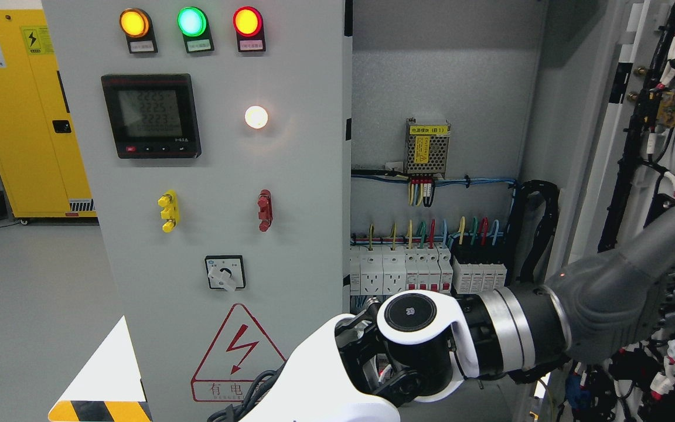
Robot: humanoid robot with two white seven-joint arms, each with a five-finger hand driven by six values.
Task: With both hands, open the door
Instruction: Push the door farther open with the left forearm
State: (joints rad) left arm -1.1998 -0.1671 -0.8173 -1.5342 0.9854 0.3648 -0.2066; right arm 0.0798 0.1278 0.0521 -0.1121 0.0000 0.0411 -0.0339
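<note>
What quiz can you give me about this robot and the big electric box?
1. True or false: the right door is open, so you can see wires inside the box.
2. What colour is the middle top lamp? A red, B green, C blue.
3. Fill in: the warning triangle shows a red lightning ____.
Key: 1 true; 2 B; 3 bolt.

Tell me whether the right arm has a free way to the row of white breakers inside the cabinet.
Probably not. The right door is swung wide open, but the left arm reaches across the opening, in the way to the white breakers. The right arm itself can't be made out.
</note>
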